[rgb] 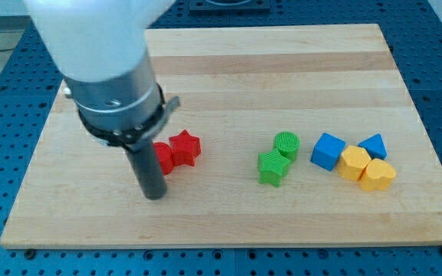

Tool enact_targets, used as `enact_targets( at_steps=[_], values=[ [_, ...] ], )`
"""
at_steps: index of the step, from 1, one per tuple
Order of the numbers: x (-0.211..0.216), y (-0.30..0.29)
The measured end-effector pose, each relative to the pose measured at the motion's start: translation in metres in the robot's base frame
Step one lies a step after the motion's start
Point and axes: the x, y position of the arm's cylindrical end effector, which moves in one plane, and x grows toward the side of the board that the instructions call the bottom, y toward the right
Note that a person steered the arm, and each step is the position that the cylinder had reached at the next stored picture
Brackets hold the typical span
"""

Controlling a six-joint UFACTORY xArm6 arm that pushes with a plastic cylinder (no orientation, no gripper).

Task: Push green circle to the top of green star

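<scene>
Down at the view's lower left, my tip (154, 195) rests bare on the wooden board (282, 61), holding nothing, just beside a red block (162, 158) and red star (184, 147). Well apart to the right, the green circle (286, 143) touches the green star (272, 168) at its upper right.

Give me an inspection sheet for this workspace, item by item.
Surface: wooden board, on a blue perforated table.
Job's things: green circle touching the green star, at its upper right.
Clutter: red star and another red block; blue cube, blue triangle, yellow hexagon, yellow heart clustered at the view's right.
Gripper: none; my tip is just below the red blocks, well left of the green ones.
Cables: a thin dark one on the floor at the far upper left.
Surroundings: grey floor at the upper left, a dark fixture at the top edge, something red at the upper right edge.
</scene>
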Motion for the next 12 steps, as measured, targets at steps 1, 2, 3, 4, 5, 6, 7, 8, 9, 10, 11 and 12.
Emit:
enact_targets(
  at_steps=[1,2,3,4,5,6,7,8,9,10,11,12],
  values=[
    [0.006,0.058],
    [0.015,0.132],
    [0.013,0.185],
    [-0.014,0.205],
    [-0.037,0.210],
    [-0.055,0.197],
    [-0.079,0.189],
    [-0.102,0.180],
    [-0.125,0.178],
    [-0.135,0.151],
    [-0.133,0.143],
    [-0.132,0.138]
  ],
)
